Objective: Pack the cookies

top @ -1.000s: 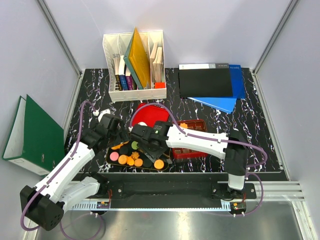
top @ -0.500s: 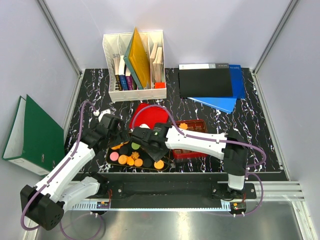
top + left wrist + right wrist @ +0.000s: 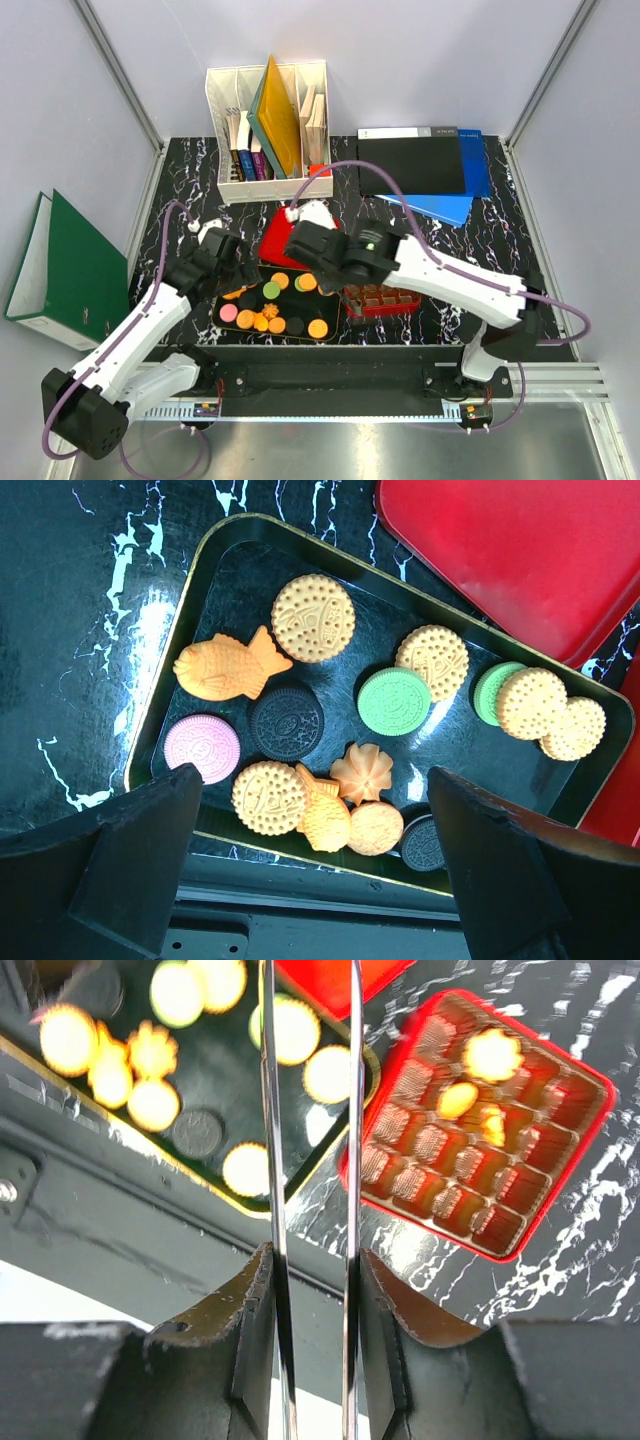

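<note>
Since the last look your right arm has swung up and away from the tray. Its wrist now hangs above the flat red lid [image 3: 280, 240], while the left arm holds the same spot. The cookies [image 3: 395, 702] are small round, flower-shaped and fish-shaped biscuits in orange, cream, green, pink and black. Most of them lie loose in the shallow black gold-rimmed tray [image 3: 232, 588] on the black marbled table [image 3: 70, 630]. Three more orange ones sit in cells at one end of the red gridded tin [image 3: 440, 1195], which stands just beside the tray. Your left gripper [image 3: 315, 780] hovers over the tray's near edge, its black fingers spread wide with nothing between them. Your right gripper [image 3: 310, 1020] shows two thin metal blades, parallel with a narrow gap — their tips run out of the wrist view, so you cannot tell whether they pinch anything.
</note>
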